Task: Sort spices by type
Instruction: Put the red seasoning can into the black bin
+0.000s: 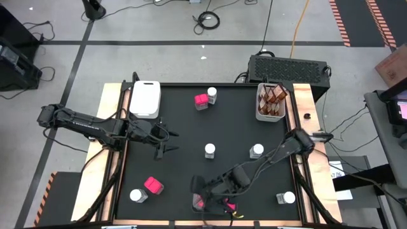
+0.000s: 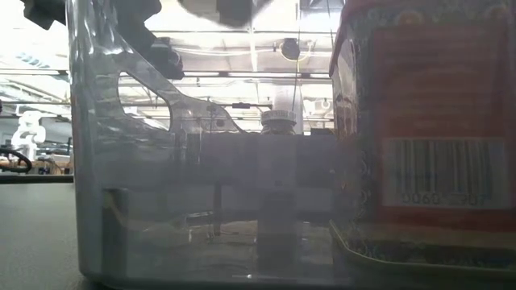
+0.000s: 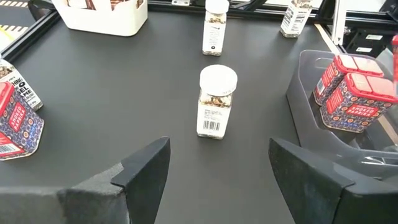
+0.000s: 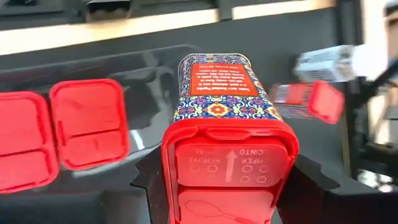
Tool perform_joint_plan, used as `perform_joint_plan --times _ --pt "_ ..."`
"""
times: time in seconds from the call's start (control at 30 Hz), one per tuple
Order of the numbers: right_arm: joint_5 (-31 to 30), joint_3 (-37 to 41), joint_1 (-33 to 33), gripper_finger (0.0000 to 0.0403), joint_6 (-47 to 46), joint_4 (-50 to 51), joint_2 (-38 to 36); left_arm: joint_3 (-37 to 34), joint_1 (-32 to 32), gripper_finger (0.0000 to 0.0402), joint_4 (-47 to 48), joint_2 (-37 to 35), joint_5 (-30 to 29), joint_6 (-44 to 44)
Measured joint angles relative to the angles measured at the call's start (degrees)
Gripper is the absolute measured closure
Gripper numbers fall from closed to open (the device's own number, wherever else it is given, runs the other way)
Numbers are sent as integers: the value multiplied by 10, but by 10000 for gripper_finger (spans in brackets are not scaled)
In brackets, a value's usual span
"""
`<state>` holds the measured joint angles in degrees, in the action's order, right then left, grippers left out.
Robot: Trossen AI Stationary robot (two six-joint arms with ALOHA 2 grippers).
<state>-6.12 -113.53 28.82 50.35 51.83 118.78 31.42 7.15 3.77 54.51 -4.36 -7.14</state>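
Five small clear jars with round white lids scattered over the black tabletop (image 1: 184, 127): one at the far edge (image 1: 212, 94), two mid-table (image 1: 209, 150) (image 1: 256, 151), one at each near corner (image 1: 135, 196) (image 1: 288, 198); brown jars (image 1: 272, 97) packed in an open white tray (image 1: 259, 114) at the far right, too crowded to count; five bright pink square-topped boxes, namely one beside the far jar (image 1: 201, 101), one near left (image 1: 152, 186), two (image 3: 345, 93) standing in a clear plastic tray (image 3: 297, 109) at the near edge, and one, the held pink box (image 4: 219, 93), pinched in the right gripper (image 4: 230, 180) over that tray; left gripper (image 3: 217, 168) spread wide, low at mid-left, facing a mid-table jar; closed white tray (image 1: 145, 98) at the far left; wood-coloured table edging, grey floor with cables, black case (image 1: 287, 67) behind the table.
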Motion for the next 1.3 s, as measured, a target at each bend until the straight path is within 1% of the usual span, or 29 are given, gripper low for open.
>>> perform_joint_plan --times 0.1,0.2,0.5,0.93,1.3 --pt "3 -42 0 196 0 43 32 0 0 125 1 0 -2 0" --pt "2 -57 -1 196 8 67 53 0 0 125 1 0 -3 0" --pt "1 -58 -2 196 16 82 87 0 0 125 2 0 -3 0" --pt "1 -58 -3 196 14 95 109 0 0 125 2 0 -3 1" --pt "3 -58 -3 168 14 76 115 0 0 125 2 0 -3 1"
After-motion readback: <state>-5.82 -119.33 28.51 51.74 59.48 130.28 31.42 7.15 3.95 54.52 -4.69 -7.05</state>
